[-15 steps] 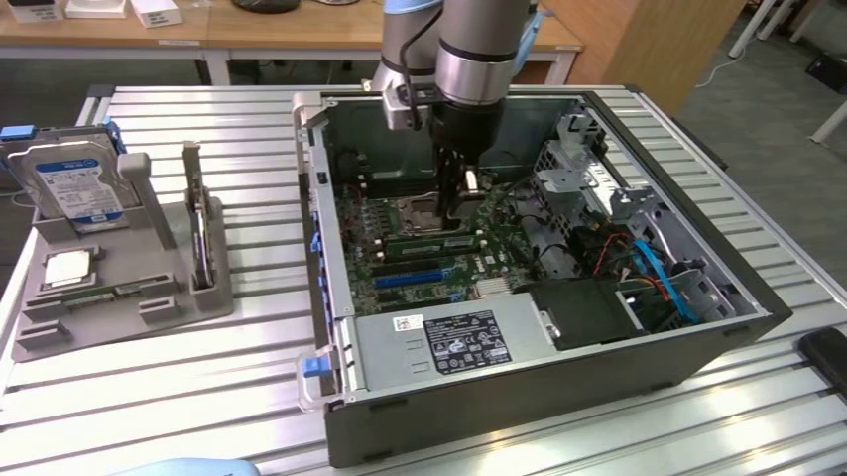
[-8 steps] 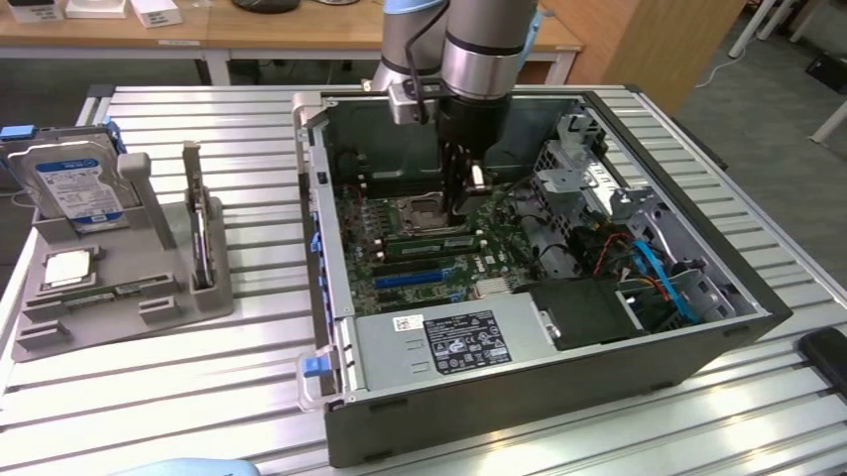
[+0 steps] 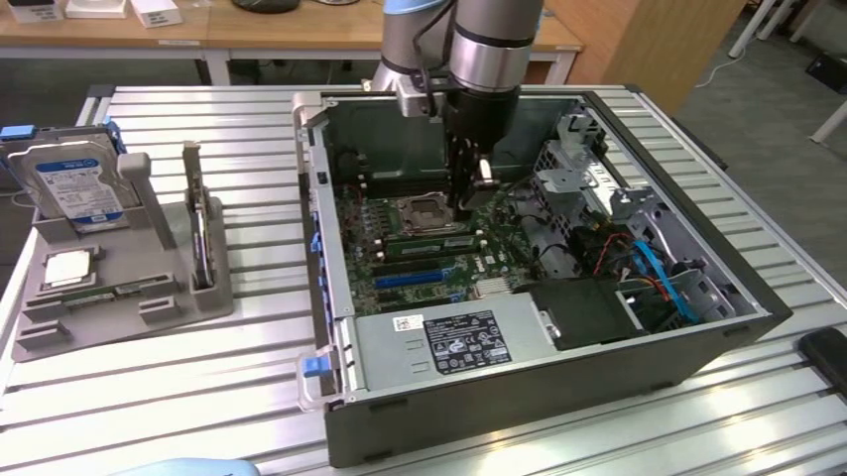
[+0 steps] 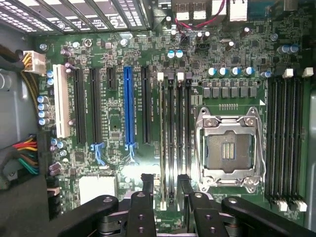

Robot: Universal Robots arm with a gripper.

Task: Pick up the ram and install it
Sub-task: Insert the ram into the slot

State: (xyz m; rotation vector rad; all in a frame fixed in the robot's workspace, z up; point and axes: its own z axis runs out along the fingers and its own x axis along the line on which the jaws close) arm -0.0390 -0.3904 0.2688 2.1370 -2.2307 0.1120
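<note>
Reaches down into the open computer case (image 3: 530, 397) on the slatted desk (image 3: 198, 377), with the hand (image 3: 466, 203) low over the motherboard (image 3: 437, 268). In the wrist view, shows the hand (image 4: 166, 185) spread, its two dark fingers (image 4: 147, 185) standing apart and pinching nothing. Finds the ram (image 4: 163, 143) edge-on in one of the memory slots (image 4: 178, 138) beside the processor socket (image 4: 228, 150), in line with the gap between the fingers and clear of both. In the exterior view, seems to place the ram (image 3: 426, 241) as a thin green strip just beside the socket (image 3: 421, 210), under the hand. Leaves, at the exterior view's left, a grey holder (image 3: 126, 297) carrying a blue-labelled hard drive (image 3: 79, 188) and an upright dark card (image 3: 198, 233).
</note>
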